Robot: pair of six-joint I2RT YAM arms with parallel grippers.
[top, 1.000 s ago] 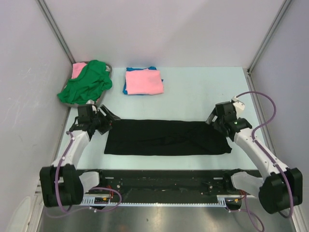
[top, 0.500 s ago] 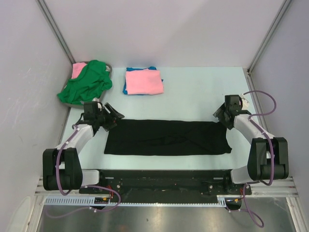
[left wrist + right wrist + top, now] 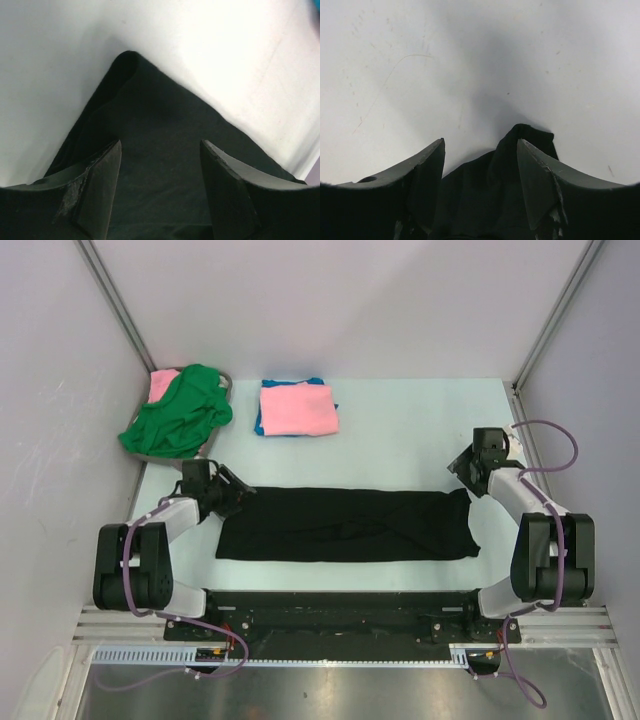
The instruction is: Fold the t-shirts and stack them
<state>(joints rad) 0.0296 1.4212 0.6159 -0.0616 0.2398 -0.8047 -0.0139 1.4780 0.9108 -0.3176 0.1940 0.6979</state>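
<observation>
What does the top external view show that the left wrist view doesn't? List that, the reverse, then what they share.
Only top external: the green t-shirt heaped at far left, the pink t-shirt folded on the blue t-shirt, and the right gripper. Only left wrist: the layered edge at one corner of the black t-shirt, lying between open jaws. Both: that black t-shirt, the left gripper and the table.

Open table (image 3: 400,440) between black shirt (image 3: 345,525) and pink stack (image 3: 297,410); green heap (image 3: 178,420) far-left.
</observation>
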